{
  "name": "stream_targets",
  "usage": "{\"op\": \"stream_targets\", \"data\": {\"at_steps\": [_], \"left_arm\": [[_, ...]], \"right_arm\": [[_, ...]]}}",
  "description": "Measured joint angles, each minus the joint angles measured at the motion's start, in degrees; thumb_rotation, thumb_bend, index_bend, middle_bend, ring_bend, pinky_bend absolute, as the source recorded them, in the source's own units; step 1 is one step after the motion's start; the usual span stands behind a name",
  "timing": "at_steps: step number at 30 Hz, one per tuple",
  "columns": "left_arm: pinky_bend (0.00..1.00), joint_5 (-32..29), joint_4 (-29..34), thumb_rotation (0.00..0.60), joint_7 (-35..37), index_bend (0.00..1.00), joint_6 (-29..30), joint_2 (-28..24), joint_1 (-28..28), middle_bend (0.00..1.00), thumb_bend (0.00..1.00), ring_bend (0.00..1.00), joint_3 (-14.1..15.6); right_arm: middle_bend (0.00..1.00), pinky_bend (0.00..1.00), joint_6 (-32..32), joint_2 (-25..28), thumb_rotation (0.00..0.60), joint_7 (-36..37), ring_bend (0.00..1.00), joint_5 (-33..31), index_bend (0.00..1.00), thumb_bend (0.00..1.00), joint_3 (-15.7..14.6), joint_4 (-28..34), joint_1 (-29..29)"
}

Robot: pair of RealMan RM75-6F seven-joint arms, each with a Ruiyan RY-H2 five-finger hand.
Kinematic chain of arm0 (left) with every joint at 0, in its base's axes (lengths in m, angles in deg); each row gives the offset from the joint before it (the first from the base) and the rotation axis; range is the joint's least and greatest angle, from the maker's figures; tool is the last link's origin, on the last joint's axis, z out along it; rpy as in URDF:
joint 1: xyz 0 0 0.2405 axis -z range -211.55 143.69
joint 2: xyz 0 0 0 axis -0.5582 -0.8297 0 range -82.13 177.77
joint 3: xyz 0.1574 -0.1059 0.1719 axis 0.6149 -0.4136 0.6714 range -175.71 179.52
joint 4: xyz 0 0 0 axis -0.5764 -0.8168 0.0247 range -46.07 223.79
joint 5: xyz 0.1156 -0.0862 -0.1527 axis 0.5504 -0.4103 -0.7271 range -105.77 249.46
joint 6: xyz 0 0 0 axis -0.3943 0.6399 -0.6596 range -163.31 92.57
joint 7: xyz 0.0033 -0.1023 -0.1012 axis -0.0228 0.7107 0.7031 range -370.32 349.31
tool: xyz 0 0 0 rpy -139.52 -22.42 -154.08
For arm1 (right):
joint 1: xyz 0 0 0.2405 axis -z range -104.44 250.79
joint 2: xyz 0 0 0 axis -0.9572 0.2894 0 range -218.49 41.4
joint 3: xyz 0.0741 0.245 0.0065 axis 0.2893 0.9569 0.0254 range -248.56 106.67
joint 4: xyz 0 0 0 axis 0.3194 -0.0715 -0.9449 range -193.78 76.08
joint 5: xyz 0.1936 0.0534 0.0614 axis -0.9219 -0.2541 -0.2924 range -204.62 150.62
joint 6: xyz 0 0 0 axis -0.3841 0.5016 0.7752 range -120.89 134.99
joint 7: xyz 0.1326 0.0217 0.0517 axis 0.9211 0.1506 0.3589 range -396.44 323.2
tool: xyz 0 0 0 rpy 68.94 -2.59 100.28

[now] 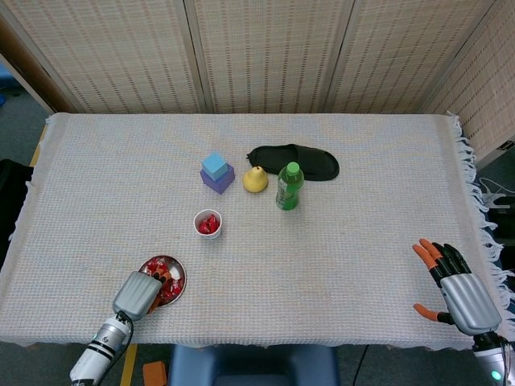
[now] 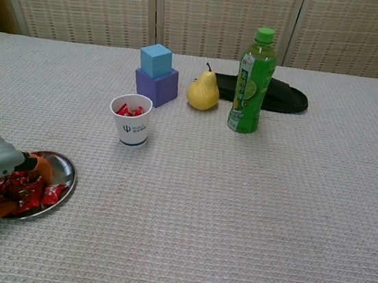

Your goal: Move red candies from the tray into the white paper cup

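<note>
Table (image 1: pixel 362 241): cloth-covered, with both hands at its near edge – the left at the tray, the right well apart at the near right corner.
Bystanders: a black slipper (image 1: pixel 294 162), a green bottle (image 1: pixel 289 186), a yellow pear (image 1: pixel 255 179) and a blue cube on a purple block (image 1: pixel 217 173) stand behind the cup; none of them belongs to the job.
Left hand (image 1: pixel 138 292): palm down over the near side of the tray, fingers curled into the candy pile. Whether they have closed on a candy I cannot tell, though the chest view shows the fingertips in among the candies.
Right hand (image 1: pixel 451 281): raised near the table edge with fingers spread and nothing in them.
Tray (image 2: pixel 67 169): a round metal dish at the near left, holding a heap of red candies (image 2: pixel 50 193), so plenty is left to move.
White paper cup (image 2: pixel 130 119): upright, a little behind and to the right of the tray, apart from it.
Candies in cup (image 2: pixel 130 111): a few red wrappers show at the rim – some of the task is done.
Progress: I judge it under way, mid-pick, with most of the candies yet to go across.
</note>
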Motion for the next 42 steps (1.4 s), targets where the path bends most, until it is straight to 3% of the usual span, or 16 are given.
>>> {"op": "stream_targets", "data": {"at_steps": [12, 32, 42], "left_arm": [[1.0, 1.59, -1.71, 0.6, -0.01, 0.44, 0.79, 0.98, -0.67, 0.46, 0.37, 0.68, 0.23], [1.0, 4.39, -3.35, 0.6, 3.02, 0.6, 1.64, 1.3, -1.37, 0.66, 0.4, 0.69, 0.1], [1.0, 4.78, -3.0, 0.6, 3.81, 0.64, 1.76, 0.95, -1.49, 0.7, 0.47, 0.7, -0.53]], "right_arm": [[0.0, 0.0, -0.26, -0.12, 0.6, -0.33, 0.0, -0.12, 0.0, 0.03, 0.02, 0.06, -0.09], [0.0, 0.0, -0.65, -0.15, 0.6, -0.65, 0.0, -0.25, 0.0, 0.03, -0.01, 0.17, -0.21], [0.0, 0.0, -0.53, -0.12, 0.6, -0.58, 0.0, -0.3, 0.0, 0.03, 0.05, 0.17, -0.19]]}}
